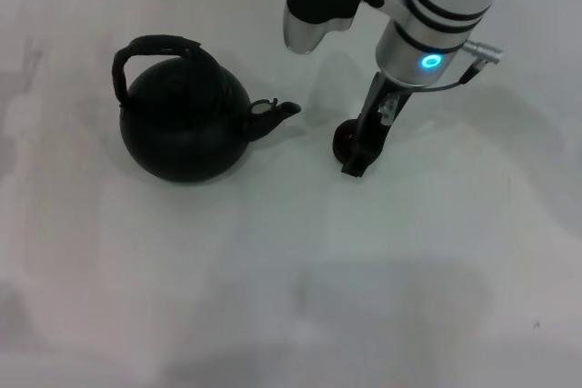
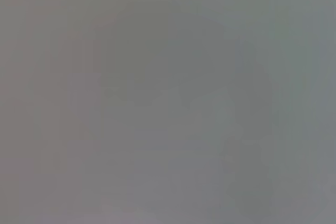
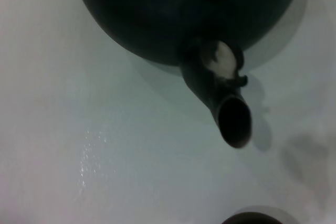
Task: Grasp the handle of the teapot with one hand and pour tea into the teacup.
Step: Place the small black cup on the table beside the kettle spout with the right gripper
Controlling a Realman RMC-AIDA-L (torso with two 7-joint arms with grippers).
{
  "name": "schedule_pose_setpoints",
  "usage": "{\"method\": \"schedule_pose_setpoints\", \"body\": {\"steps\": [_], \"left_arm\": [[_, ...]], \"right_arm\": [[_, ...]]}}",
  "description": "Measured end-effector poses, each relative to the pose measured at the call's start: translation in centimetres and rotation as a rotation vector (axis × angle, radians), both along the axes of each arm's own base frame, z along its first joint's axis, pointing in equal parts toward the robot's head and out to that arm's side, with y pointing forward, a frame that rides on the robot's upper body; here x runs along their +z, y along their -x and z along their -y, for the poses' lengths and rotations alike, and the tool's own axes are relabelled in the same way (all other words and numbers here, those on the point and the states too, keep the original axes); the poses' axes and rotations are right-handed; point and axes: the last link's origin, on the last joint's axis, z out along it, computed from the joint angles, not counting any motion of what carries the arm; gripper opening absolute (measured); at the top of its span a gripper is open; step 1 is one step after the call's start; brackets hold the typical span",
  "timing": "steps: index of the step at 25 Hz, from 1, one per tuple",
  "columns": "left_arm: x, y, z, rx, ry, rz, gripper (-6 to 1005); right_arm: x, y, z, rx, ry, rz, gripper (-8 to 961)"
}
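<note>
Status from my station: the pour has not begun, and the grasp on the handle (image 1: 155,46) has not been made.

1. Teapot (image 1: 185,123). It stands upright on the white counter (image 1: 273,297), on my left side of the work area. Its handle arches over the lid with nothing touching it. The spout (image 1: 275,114) points toward the right arm's side. In the right wrist view the spout (image 3: 223,103) shows open-mouthed, with the pot body (image 3: 184,9) behind it.

2. Teacup (image 1: 346,141). It sits on the counter just beyond the spout tip, apart from it. Only its rim (image 3: 253,217) enters the right wrist view. I cannot tell whether it holds any liquid.

3. Right pincer (image 1: 359,156). It is lowered to the counter, directly beside the teacup and possibly touching it. I cannot tell whether its fingers are spread or pressed together.

4. Left pincer. It is not in the head view, and the left wrist view shows only a featureless grey field, so I judge that arm parked.

Remaining, in my judgement: bring a pincer to the handle, close on it, lift, tilt the spout over the teacup, pour, and set the pot down. Essentially the whole task is left.
</note>
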Motion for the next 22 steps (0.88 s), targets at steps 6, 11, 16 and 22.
{"method": "schedule_pose_setpoints", "body": {"steps": [6, 11, 16, 22], "left_arm": [[-0.04, 0.16, 0.20, 0.004, 0.003, -0.002, 875], [0.01, 0.30, 0.34, 0.010, -0.001, 0.001, 876], [0.11, 0.35, 0.32, 0.010, -0.003, 0.000, 876], [0.18, 0.29, 0.21, 0.007, -0.003, -0.002, 876]], "right_arm": [[-0.67, 0.18, 0.11, 0.019, -0.004, -0.020, 725], [-0.79, 0.05, 0.13, 0.027, -0.005, -0.017, 725], [-0.91, -0.04, 0.28, 0.038, 0.004, -0.003, 724], [-1.07, 0.16, 0.40, 0.063, 0.020, 0.018, 724]]}}
